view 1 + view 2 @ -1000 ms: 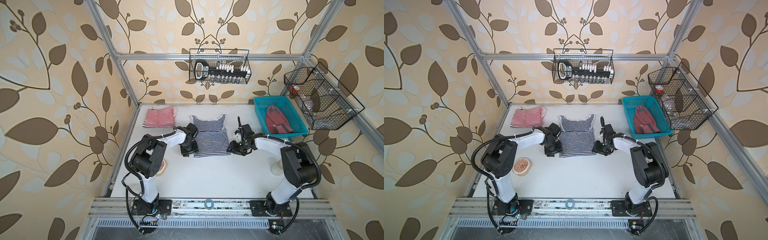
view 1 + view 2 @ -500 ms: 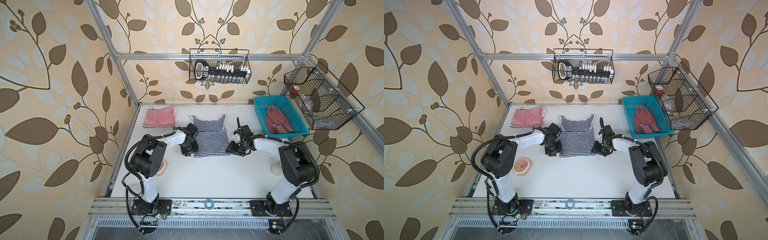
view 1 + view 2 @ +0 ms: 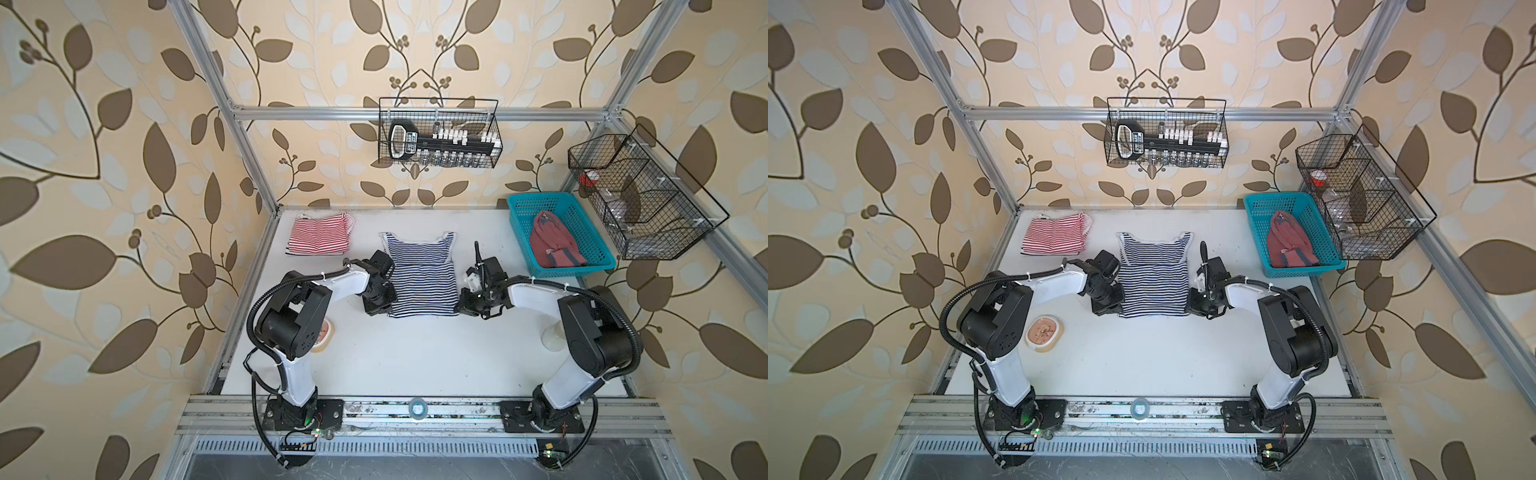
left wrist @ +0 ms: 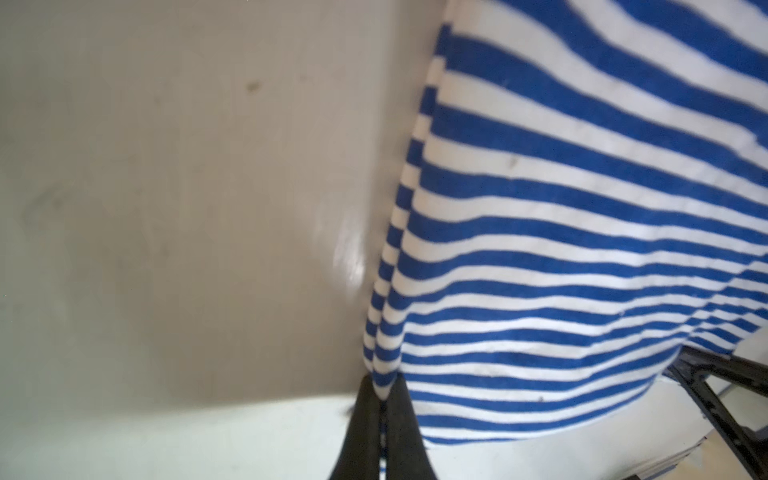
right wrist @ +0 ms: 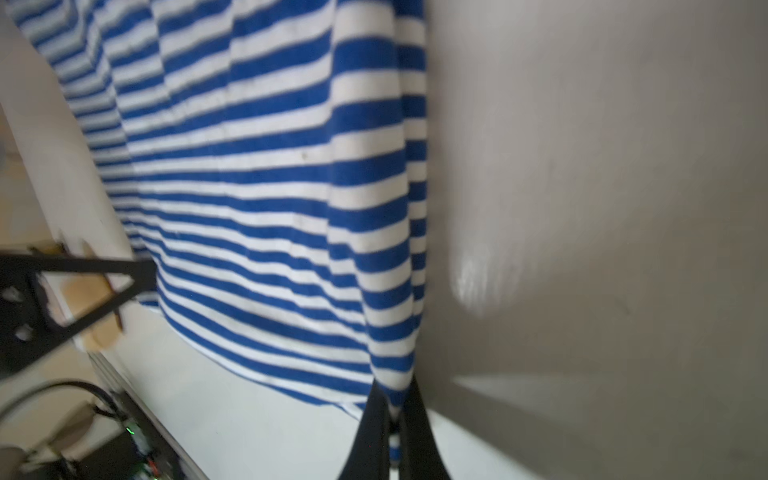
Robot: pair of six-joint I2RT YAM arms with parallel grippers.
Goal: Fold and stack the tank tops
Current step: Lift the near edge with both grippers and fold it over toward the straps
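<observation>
Under everything, the white table (image 3: 415,353). At its far right corner, a teal basket (image 3: 515,216). At the table's middle, flat with straps away from the arm bases, the navy-white striped tank top (image 3: 422,282). At far left, folded, the red-white striped tank top (image 3: 318,235). Bunched inside the basket, the dusty red tank top (image 3: 548,245). Clenched on the navy-white striped tank top's two near hem corners, the left gripper (image 4: 384,399) and the right gripper (image 5: 395,401), with cloth pinched between the jaws.

Three tank tops (image 3: 422,282), two robot arms (image 3: 345,282), two wire baskets (image 3: 384,124), one teal basket (image 3: 540,196), one bowl (image 3: 1061,332).
</observation>
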